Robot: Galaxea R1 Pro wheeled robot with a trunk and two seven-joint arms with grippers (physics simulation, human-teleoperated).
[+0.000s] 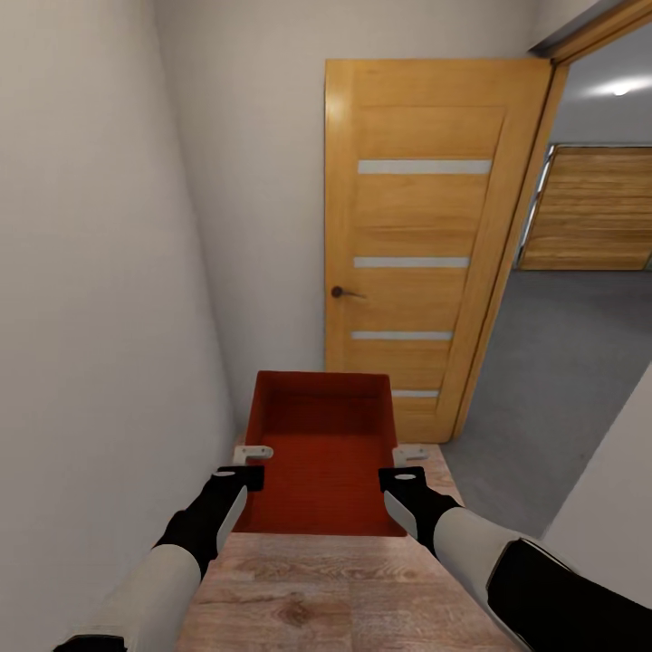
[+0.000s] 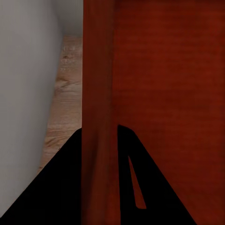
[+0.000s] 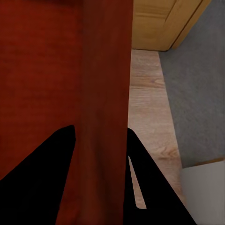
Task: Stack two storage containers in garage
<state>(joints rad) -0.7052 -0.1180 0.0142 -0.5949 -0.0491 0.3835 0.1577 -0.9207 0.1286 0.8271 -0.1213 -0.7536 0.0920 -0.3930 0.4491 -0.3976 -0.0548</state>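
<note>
- I carry one orange-red open-top rectangular plastic bin, prob light, stiff, thin-walled.
- Left gripper jaws clamped on left wall, right gripper on right wall; good holds.

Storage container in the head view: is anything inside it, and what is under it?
The storage container looks empty: bare orange-red base and inner walls. The left end effector and right end effector grip its side walls. Light wood floor shows near it; the patch directly underneath is covered.
</note>
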